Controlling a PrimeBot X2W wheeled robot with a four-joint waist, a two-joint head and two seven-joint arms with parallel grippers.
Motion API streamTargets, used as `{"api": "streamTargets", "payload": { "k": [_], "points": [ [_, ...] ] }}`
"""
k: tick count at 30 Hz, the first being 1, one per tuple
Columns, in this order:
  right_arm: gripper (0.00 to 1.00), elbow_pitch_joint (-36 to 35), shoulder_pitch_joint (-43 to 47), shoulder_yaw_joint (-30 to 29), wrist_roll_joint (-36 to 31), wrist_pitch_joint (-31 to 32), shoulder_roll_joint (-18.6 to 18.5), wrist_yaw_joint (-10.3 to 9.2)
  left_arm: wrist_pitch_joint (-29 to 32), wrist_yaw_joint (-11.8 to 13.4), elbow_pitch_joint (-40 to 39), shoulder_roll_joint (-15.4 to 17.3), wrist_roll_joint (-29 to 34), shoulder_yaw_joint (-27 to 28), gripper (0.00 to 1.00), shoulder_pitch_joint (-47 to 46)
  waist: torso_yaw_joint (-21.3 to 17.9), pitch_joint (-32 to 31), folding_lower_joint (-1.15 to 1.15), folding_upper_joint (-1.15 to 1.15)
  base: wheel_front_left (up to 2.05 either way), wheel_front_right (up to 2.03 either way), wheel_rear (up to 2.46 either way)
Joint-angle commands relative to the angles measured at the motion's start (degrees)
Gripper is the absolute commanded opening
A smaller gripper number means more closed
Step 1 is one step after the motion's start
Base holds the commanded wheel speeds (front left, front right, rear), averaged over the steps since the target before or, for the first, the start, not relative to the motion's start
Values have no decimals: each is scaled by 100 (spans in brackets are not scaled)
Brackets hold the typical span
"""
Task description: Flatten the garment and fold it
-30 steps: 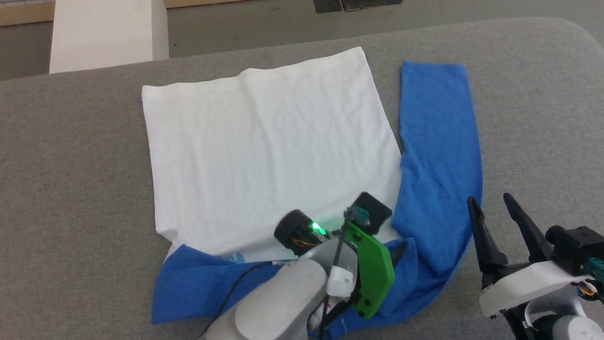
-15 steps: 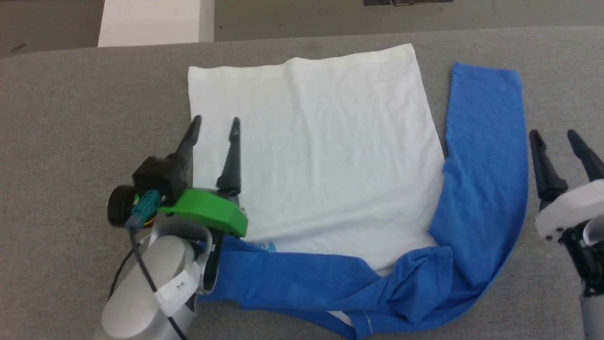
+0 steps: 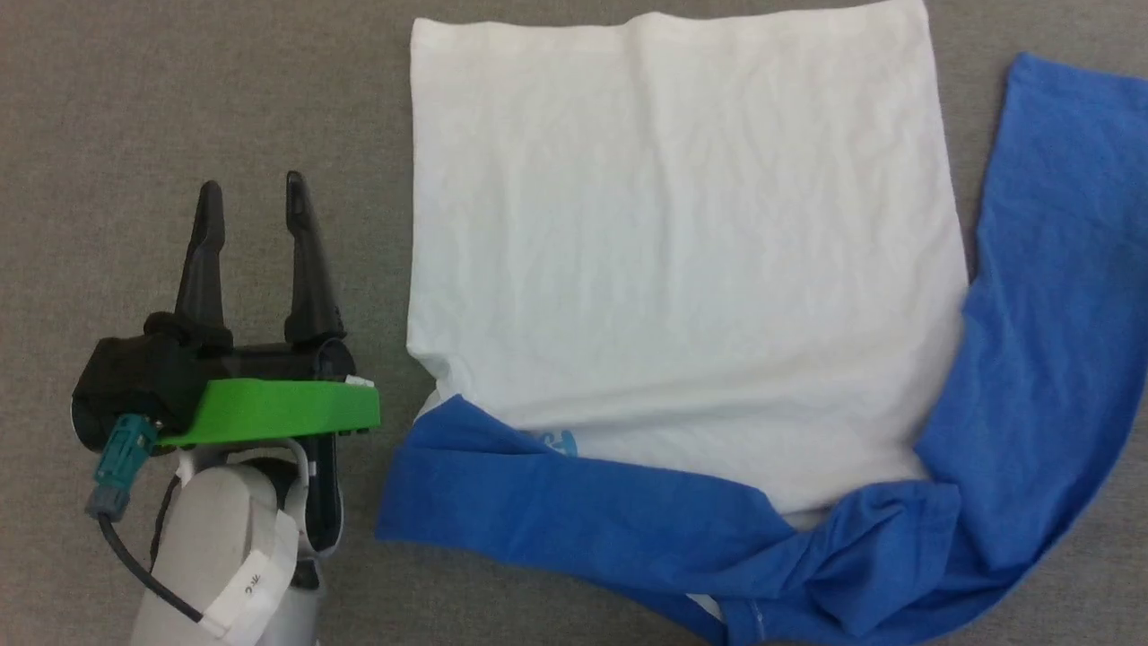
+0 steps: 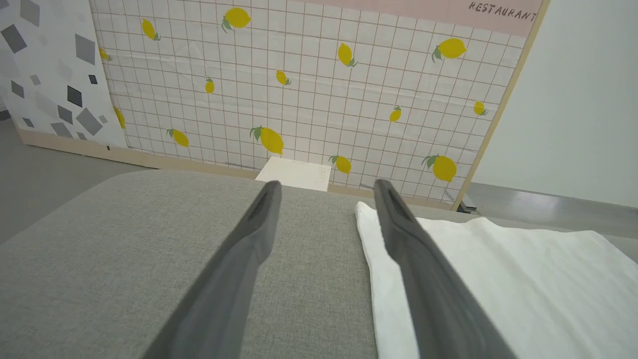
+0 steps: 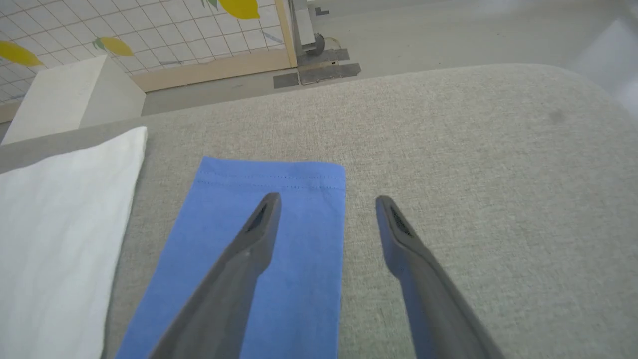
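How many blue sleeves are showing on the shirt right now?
2. One sleeve lies across the garment's near edge; the other sleeve runs up its right side. They bunch together at the near right corner.

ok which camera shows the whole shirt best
The head view. The shirt lies almost whole there: white body spread flat, one blue sleeve across its near edge, the other curving down its right side. The left wrist view catches a white corner; the right wrist view, a blue cuff and some white.
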Motion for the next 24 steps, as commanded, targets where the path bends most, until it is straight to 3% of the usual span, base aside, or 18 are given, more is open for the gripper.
{"api": "streamTargets", "payload": {
  "k": [1, 9, 10, 11, 12, 13, 19, 24],
  "points": [
    [100, 129, -168, -29, -70, 104, -55, -8, -25, -123, -21, -117, 86, 102, 100, 38, 355, 487, -1, 0, 0, 0, 0],
    [100, 820, -759, -266, -396, 963, -131, -8, -25, -691, 58, -556, 505, 522, 100, 37, 424, 698, -1, 0, 0, 0, 0],
    [94, 860, -781, -285, -433, 1082, -136, -8, -25, -723, 65, -581, 532, 551, 100, 44, 419, 690, -1, 0, 0, 0, 0],
    [41, 893, -798, -284, -448, 1229, -126, -8, -25, -757, 76, -606, 566, 588, 100, 55, 409, 669, -1, 0, 0, 0, 0],
    [24, 906, -802, -296, -442, 1321, -111, -8, -25, -780, 90, -623, 588, 619, 100, 69, 395, 638, -1, 0, 0, 0, 0],
    [0, 888, -784, -268, -442, 1414, -102, -8, -25, -804, 107, -640, 613, 655, 100, 91, 374, 598, -1, 0, 0, 0, 0],
    [0, 460, -305, -286, -419, 1100, -297, -8, -26, -883, 231, -684, 704, 820, 100, 298, 202, 133, -1, 0, 0, 0, 0],
    [0, -128, 490, -687, -508, 677, -579, -8, -26, -956, 361, -691, 808, 944, 100, 602, 19, -458, -1, 0, 0, 0, 0]
  ]
}}
